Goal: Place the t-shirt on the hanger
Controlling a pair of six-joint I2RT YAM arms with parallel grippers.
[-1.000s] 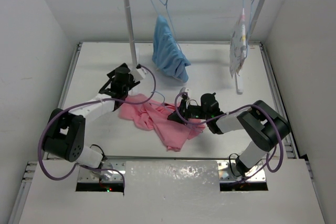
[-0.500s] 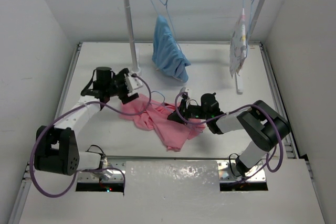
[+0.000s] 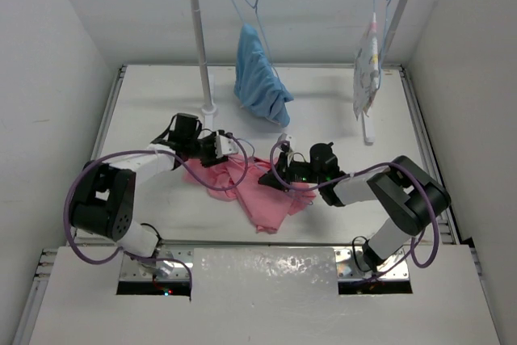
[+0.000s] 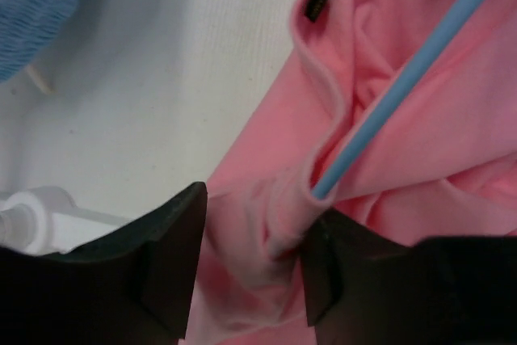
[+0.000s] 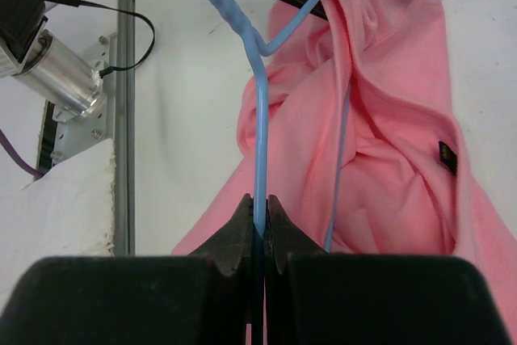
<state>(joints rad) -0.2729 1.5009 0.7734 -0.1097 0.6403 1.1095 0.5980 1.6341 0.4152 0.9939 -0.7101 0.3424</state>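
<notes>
Well, the t-shirt [image 3: 260, 193] lies crumpled mid-worktop [image 3: 161, 103]; the right gripper [image 5: 260, 214] pinches the hanger [image 5: 259, 127], whose wire runs left into the cloth, where the left gripper [image 4: 249, 258], jaws apart, straddles the hem

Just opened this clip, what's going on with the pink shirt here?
The right gripper is clamped on the light-blue wire hanger, one end of which is tucked inside the pink t-shirt lying crumpled on the table. The left gripper is open, its fingers straddling a fold of the shirt's edge where the wire enters. The shirt is not yet fully on the hanger.
</notes>
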